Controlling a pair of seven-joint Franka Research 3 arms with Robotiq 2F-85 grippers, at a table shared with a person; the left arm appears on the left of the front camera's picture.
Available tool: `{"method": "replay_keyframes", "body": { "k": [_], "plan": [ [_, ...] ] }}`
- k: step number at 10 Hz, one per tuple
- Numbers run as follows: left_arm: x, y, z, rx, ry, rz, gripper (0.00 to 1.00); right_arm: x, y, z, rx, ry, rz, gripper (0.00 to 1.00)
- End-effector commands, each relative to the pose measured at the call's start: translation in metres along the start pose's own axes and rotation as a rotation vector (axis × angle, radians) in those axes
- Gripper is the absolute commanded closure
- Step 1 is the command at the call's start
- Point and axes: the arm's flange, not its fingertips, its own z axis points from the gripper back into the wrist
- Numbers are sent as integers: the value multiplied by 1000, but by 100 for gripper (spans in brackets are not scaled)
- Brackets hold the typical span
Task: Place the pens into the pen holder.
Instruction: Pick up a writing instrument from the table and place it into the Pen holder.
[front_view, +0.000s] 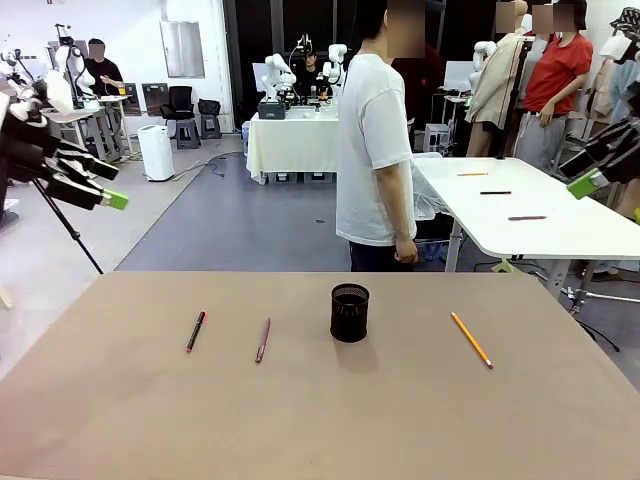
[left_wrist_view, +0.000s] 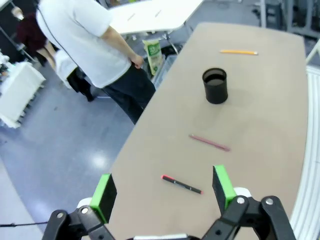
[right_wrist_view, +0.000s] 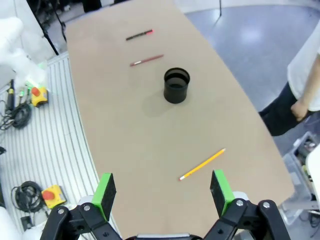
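The small black wire-mesh cylindrical pen holder stands upright near the middle of the tan-topped table. All 3 pens lie flat on the tabletop, apart from the pen holder and from each other.

In the front view, the thin black pen with red ends lies well out at the pen holder's 9 o'clock, its far end tipped toward 1 o'clock. The slim reddish-brown pen lies between that black pen and the pen holder, at about 8 o'clock from it and nearly parallel to the black pen. The yellow-orange pencil-like pen lies on the other side, at the pen holder's 4 o'clock, slanting from 11 to 5 o'clock.

The left gripper hangs in the air beyond the table's left edge, at about 10 o'clock from the pen holder. Its jaws are spread wide and empty. In its wrist view the black pen lies on the table between the 2 green pads.

The right gripper hangs high at 2 o'clock, its jaws likewise wide apart and empty. The yellow-orange pencil-like pen lies on the table ahead of it in its wrist view.

A person in a white T-shirt stands at the far side of the table, at the pen holder's 12 o'clock, turned sideways. 1 hand hangs at the hip.
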Motion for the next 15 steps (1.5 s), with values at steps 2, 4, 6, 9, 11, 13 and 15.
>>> {"method": "replay_keyframes", "body": {
  "k": [2,4,6,9,11,13,15],
  "plan": [
    [-8,4,0,-46,-46,68,0,-17,-25,6,13,-75,36,0],
    [-7,4,-1,-71,-12,97,0,-22,-29,5,-23,-61,46,0],
    [-4,0,-3,-116,59,138,0,-21,-29,5,-19,-62,43,0],
    [-3,-5,-1,-116,58,112,0,-22,-31,4,-20,-61,39,0],
    [-2,-9,-1,-142,51,120,0,-24,-34,5,-7,-45,28,0],
    [-4,-10,-2,-155,56,102,0,-26,-36,4,-19,-62,13,0],
    [-2,-11,-1,-132,75,135,0,-27,-30,0,-16,-32,7,0]
  ]
}}
